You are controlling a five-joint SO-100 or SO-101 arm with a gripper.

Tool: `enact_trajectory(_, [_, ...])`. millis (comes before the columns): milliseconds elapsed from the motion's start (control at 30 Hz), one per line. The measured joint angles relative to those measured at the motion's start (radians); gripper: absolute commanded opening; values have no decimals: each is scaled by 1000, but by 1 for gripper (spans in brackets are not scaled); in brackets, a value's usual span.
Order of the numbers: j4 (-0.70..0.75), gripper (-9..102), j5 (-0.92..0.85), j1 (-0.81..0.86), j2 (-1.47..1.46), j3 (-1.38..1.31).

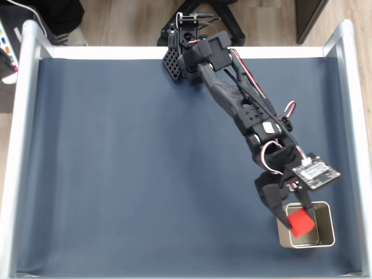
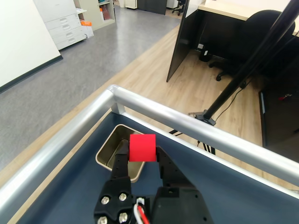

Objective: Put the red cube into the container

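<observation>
The red cube [image 2: 142, 147] sits pinched between my two fingers [image 2: 120, 168], which press on its left and right faces in the wrist view; I judge it light, stiff and a little slick on its matte sides, so gripping squarely across two opposite flat faces near the middle looks like the safest hold. My arm [image 1: 232, 99] is stretched out from its base at the far edge of the blue mat [image 1: 128, 174] toward the near right corner in the fixed view, the gripper [image 1: 293, 224] tipped down with the cube held over the open container [image 1: 325, 232].
</observation>
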Motion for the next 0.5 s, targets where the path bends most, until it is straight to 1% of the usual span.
enact_trajectory(500, [0,0,3,-63,-236,-186])
